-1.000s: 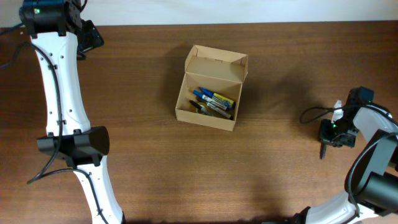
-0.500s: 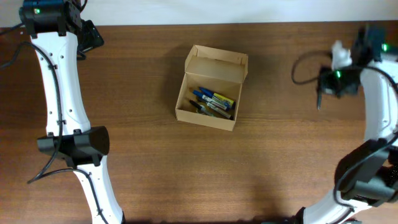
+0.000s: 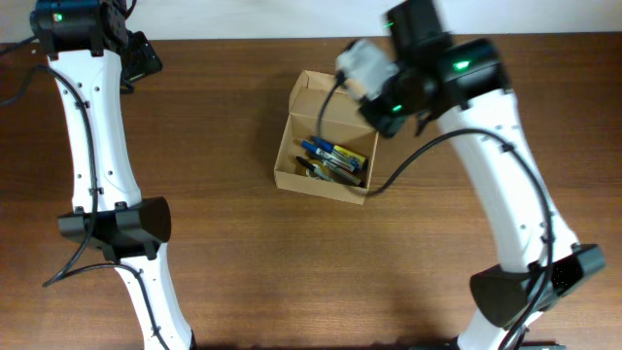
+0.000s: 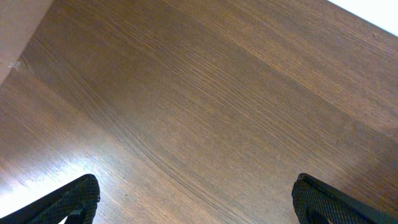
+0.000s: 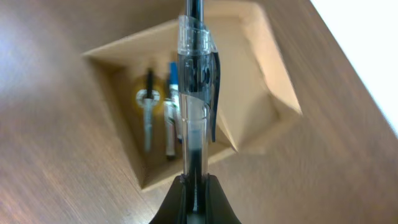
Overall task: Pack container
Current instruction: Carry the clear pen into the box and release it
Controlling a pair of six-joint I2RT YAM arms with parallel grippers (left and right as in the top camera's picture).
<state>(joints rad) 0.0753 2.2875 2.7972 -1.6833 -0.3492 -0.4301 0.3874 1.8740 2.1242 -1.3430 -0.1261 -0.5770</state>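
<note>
The container [image 3: 322,184] is a small tan cardboard box standing open at mid-table, its flap lid raised at the far side. Several pens and markers [image 3: 335,160] lie inside. My right gripper [image 3: 389,105] hovers over the box's right side. In the right wrist view it [image 5: 194,186] is shut on a clear pen with a black clip [image 5: 194,93], which points at the open container [image 5: 255,81]. My left gripper [image 3: 142,58] is at the far left back of the table, open and empty [image 4: 196,200].
The brown wooden table [image 3: 243,262] holds nothing else in view. The left arm's white links [image 3: 97,146] run down the left side. The table's back edge [image 3: 243,37] meets a white wall.
My right arm has swung from the right edge of the table leftward to above the container, carrying the pen. The left arm has not moved.
</note>
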